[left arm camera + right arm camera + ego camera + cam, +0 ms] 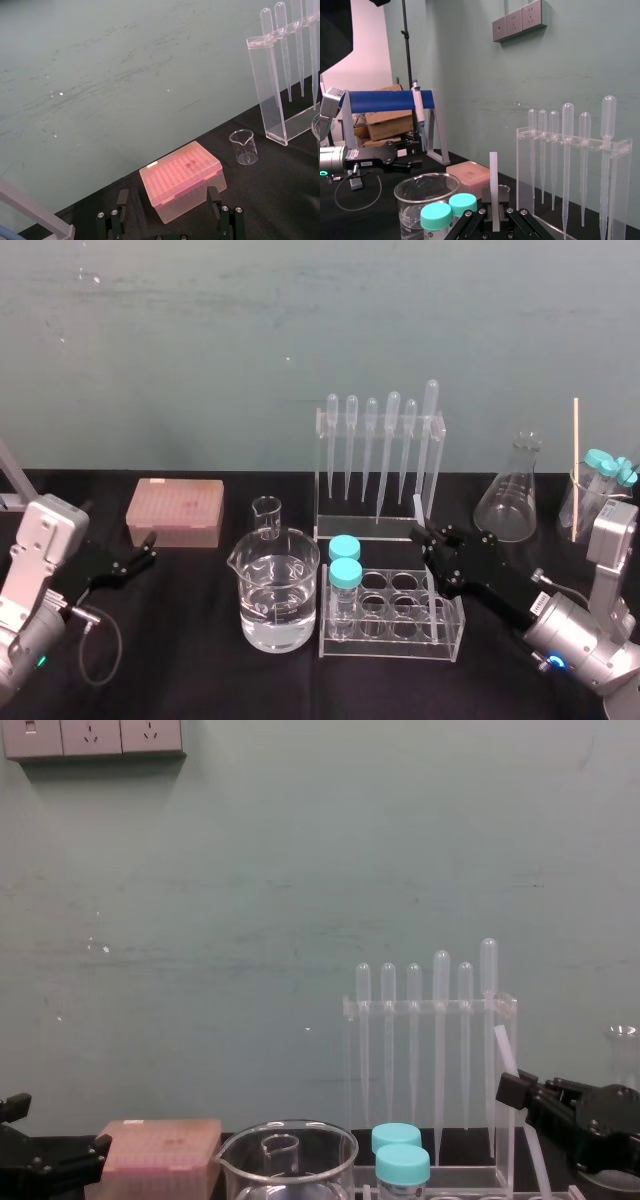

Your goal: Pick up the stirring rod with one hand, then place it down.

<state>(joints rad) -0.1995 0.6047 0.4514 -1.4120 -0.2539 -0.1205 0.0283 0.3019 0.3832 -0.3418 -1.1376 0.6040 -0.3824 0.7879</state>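
Observation:
My right gripper [426, 536] hovers above the test tube rack, just in front of the pipette rack, and is shut on the stirring rod [493, 187]. In the right wrist view the thin translucent-white rod stands up from between the fingers [470, 220]. The chest view shows the stirring rod [506, 1052] leaning beside the pipette rack's right end, held by the right gripper [518, 1090]. My left gripper [150, 547] rests low at the left, near the pink tip box, and is open with nothing between its fingers [122, 200].
A large beaker of water [278, 600] and a test tube rack [445, 625] with two teal-capped tubes stand at the front. Behind them are a pipette rack [380, 460], a small beaker [266, 517], a pink tip box [175, 512] and a flask [510, 495].

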